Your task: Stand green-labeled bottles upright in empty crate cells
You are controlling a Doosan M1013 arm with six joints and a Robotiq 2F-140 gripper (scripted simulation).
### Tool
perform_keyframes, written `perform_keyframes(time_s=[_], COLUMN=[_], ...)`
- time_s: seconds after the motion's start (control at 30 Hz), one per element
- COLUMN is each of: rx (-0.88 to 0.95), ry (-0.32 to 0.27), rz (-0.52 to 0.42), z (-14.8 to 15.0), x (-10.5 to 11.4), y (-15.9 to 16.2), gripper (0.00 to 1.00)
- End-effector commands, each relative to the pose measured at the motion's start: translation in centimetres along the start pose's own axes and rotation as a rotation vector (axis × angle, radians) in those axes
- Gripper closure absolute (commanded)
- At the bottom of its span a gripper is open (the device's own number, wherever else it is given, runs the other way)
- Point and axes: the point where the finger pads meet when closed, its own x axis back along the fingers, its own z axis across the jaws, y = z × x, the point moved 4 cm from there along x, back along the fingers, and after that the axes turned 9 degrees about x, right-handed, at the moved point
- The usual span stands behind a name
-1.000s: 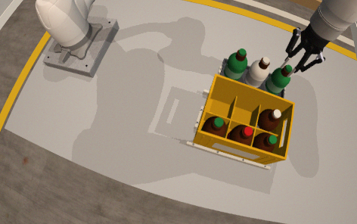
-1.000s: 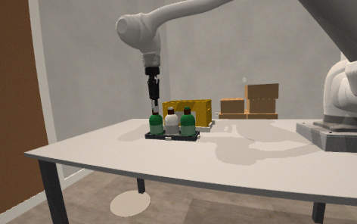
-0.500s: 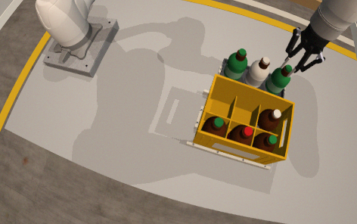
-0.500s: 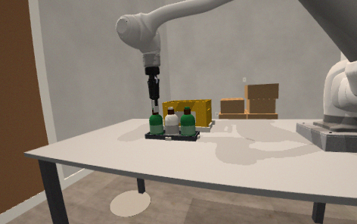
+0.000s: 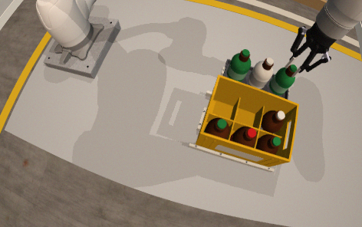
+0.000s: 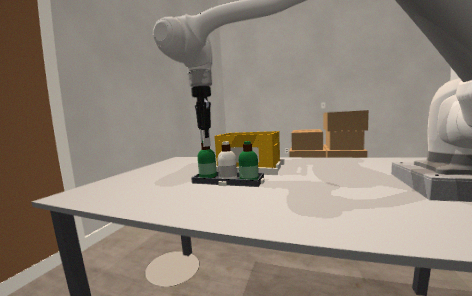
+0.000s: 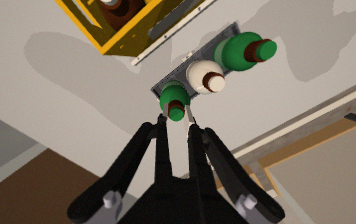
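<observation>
At a dark tray (image 6: 227, 179) are three upright bottles in a row: a green-labeled one (image 5: 284, 78), a white-labeled one (image 5: 261, 72) and a second green-labeled one (image 5: 239, 65). My gripper (image 5: 293, 69) comes down from above and is shut on the neck of the end green-labeled bottle (image 7: 174, 100), which is lifted just off the tray. The yellow crate (image 5: 247, 120) sits right beside the tray. It holds brown bottles in its three front cells and one back corner cell (image 5: 277, 119). Its other two back cells (image 5: 222, 103) are empty.
The robot base (image 5: 78, 38) stands at the far side of the table from the crate. Cardboard boxes (image 6: 345, 132) are stacked beyond the table. The table edge runs close behind the tray (image 7: 280, 130).
</observation>
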Motion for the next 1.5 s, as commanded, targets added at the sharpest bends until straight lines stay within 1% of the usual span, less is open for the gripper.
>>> perform_keyframes(time_s=[0.0,0.67,1.47], rx=[-0.008,-0.008,-0.008], ry=[-0.002,-0.002,-0.002], rz=[-0.003,-0.003,-0.003], z=[-0.1,-0.1,-0.1], x=[1.0,2.6,2.8], y=[-0.1,-0.2,-0.2], gripper=[1.00,1.00,1.00])
